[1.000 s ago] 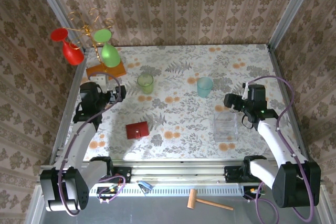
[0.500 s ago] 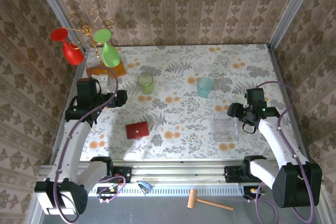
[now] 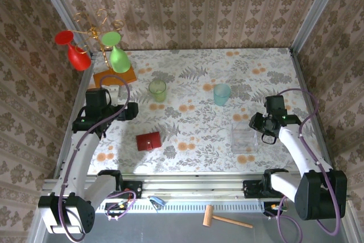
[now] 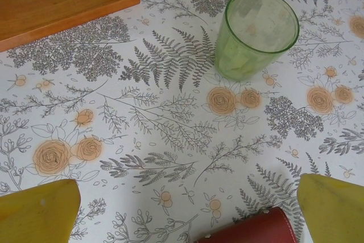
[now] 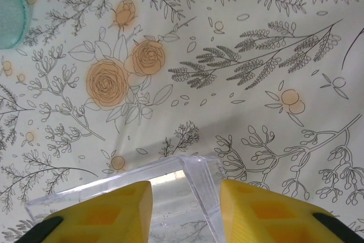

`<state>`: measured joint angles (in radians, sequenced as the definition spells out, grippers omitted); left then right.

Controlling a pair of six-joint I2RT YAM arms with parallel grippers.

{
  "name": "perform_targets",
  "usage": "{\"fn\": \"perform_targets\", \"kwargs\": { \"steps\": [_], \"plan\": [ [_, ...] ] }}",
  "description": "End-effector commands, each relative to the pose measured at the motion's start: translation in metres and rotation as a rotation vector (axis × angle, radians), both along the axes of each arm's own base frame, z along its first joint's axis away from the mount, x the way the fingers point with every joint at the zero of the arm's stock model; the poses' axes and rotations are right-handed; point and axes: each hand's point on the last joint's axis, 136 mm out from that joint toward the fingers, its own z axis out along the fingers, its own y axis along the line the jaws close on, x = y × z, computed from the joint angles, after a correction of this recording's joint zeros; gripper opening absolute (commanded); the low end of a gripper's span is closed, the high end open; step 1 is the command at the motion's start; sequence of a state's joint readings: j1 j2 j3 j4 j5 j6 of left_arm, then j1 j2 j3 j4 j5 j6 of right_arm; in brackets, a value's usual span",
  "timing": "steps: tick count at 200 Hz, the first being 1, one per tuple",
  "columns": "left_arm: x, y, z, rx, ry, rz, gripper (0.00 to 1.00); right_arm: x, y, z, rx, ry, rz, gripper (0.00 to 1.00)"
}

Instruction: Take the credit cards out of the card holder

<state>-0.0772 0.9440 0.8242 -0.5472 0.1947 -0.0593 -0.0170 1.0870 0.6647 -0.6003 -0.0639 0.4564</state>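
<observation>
1. the card holder (image 3: 149, 140) lies closed and flat on the flowered table (image 3: 199, 83), in the lower left of the top view
2. the left gripper (image 3: 132, 110) is released, its fingers wide apart; it is up and left of the holder, with the green cup (image 4: 257, 32) ahead
3. the right gripper (image 3: 257, 122) is closing, its fingers on both sides of a corner of the clear box (image 5: 193, 174)

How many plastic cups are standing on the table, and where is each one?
2. A green cup stands left of centre, near the orange base; a teal cup stands right of centre, behind the clear box. None seems hidden.
</observation>
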Motion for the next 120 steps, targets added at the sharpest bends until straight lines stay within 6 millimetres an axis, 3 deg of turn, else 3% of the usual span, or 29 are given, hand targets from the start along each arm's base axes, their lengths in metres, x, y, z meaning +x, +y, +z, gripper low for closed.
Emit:
{"fn": "perform_targets", "kwargs": {
  "steps": [1,120],
  "plan": [
    [-0.006,0.003,-0.003,0.033,0.002,-0.010,0.99,-0.002,0.004,-0.011,0.026,0.023,-0.002,0.35],
    [-0.007,0.006,-0.005,0.059,-0.004,-0.015,0.98,-0.002,0.007,-0.022,0.047,0.048,-0.001,0.23]
  ]
}}
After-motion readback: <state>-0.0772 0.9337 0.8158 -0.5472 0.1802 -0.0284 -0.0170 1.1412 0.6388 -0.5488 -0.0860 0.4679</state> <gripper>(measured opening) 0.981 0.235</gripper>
